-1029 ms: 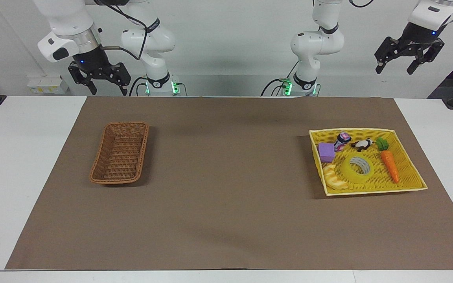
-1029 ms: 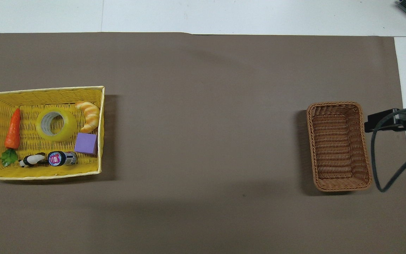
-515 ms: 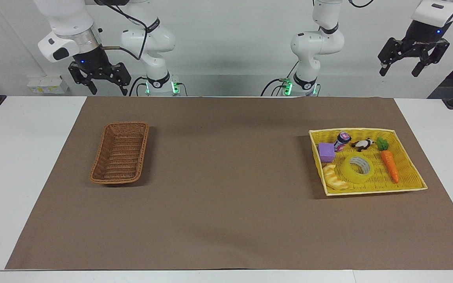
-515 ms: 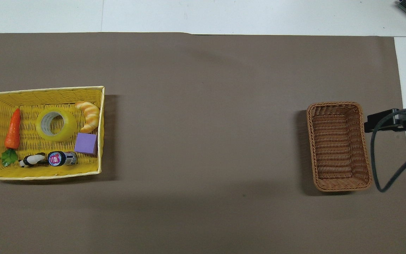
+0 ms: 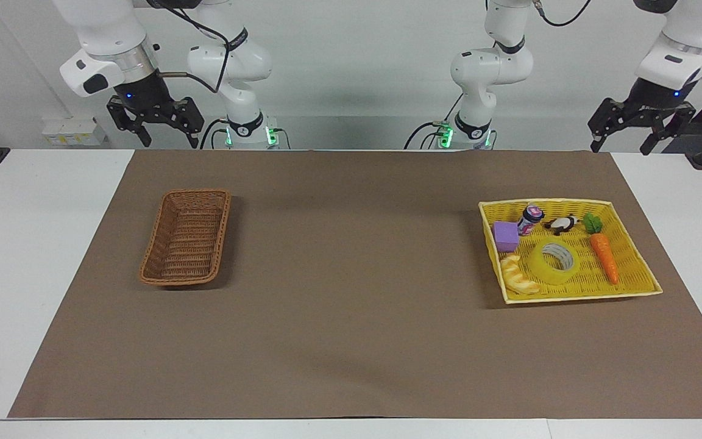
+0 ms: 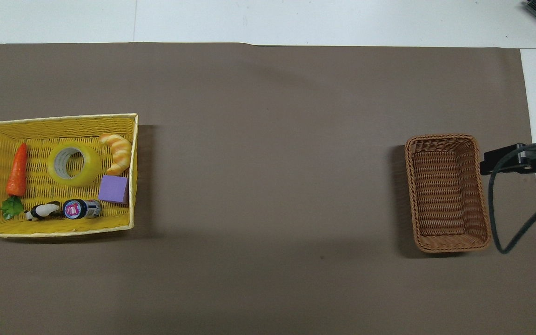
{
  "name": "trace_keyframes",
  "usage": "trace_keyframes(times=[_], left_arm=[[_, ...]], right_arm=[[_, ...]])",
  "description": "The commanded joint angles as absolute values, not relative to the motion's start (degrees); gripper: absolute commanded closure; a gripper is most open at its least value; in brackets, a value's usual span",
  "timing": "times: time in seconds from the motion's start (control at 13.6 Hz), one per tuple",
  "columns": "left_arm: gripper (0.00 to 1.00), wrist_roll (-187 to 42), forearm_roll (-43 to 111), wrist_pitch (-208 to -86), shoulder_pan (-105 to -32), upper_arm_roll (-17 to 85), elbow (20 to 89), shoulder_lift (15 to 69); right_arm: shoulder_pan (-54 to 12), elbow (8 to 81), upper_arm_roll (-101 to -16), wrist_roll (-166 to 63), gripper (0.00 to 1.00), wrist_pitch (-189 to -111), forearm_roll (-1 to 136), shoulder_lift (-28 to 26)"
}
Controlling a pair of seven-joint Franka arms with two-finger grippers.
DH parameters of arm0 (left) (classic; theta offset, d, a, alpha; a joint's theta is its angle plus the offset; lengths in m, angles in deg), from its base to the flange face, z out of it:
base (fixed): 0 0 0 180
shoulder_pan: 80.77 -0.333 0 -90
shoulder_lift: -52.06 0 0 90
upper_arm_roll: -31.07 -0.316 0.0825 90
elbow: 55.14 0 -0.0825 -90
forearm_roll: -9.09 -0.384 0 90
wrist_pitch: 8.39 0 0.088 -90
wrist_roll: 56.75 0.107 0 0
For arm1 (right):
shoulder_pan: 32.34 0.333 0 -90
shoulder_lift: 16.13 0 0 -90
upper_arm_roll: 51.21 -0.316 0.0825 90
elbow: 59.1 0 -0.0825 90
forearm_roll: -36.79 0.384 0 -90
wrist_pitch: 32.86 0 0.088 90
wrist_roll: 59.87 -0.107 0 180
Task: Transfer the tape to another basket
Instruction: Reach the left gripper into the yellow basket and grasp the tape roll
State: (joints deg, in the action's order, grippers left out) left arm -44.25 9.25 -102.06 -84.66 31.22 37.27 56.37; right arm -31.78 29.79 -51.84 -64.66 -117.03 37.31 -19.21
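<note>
**Left gripper drops toward the tray end; tape untouched**

Over the last second the left gripper (image 5: 633,135) has come down from high beside the wall to a lower height, its fingers still pointing down. The right gripper (image 5: 152,125) has barely shifted. Nothing on the table has moved.

The left arm reaches out over the white table edge at its own end, wrist tilted, gripper hanging in the air with nothing under it but the table (image 5: 680,201). Its fingers stand wide apart and hold nothing. The right arm waits, raised over its end of the table, fingers likewise spread and empty.

The tape (image 5: 554,262) lies flat, core upward, in the yellow tray (image 5: 582,295), well below the left fingers and toward the table's middle from them. Around it in the tray lie a croissant toy (image 5: 518,275), a purple block (image 5: 506,236), a small can (image 5: 530,219), a panda figure (image 5: 563,224) and a carrot (image 5: 602,252). The brown basket (image 5: 187,236) sits empty at the right arm's end, below the right fingers and well apart from them.
</note>
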Motion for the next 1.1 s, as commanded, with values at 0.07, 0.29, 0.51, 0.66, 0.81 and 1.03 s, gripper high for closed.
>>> trace_keyframes(times=[0.07, 0.29, 0.51, 0.66, 0.81, 1.03], left_arm=[[0.00, -42.60, 10.06, -107.52, -86.75, 31.51, 39.86, 52.16], [0.00, -42.69, 10.06, -115.59, -86.66, 31.51, 45.91, 51.71], [0.00, -42.78, 10.06, -120.26, -86.48, 31.51, 51.19, 51.27], [0.00, -42.78, 10.06, -125.61, -86.57, 31.51, 55.23, 51.18], [0.00, -42.78, 10.14, -128.62, -86.66, 31.51, 57.09, 49.70], [0.00, -42.78, 10.14, -132.39, -88.32, 31.51, 57.62, 45.48]], right_arm=[[-31.90, 29.67, -51.92, -63.47, 0.00, -116.27, 37.23, -19.20], [-31.90, 29.67, -51.92, -63.47, 0.00, -116.18, 37.23, -19.20], [-31.81, 29.67, -51.92, -63.47, 0.00, -116.18, 37.23, -19.20], [-31.90, 29.76, -51.92, -63.47, 0.00, -116.18, 37.23, -19.29], [-31.90, 29.84, -51.92, -63.47, 0.00, -116.09, 37.23, -19.38], [-31.72, 29.76, -52.00, -63.47, 0.00, -116.44, 37.23, -19.29]])
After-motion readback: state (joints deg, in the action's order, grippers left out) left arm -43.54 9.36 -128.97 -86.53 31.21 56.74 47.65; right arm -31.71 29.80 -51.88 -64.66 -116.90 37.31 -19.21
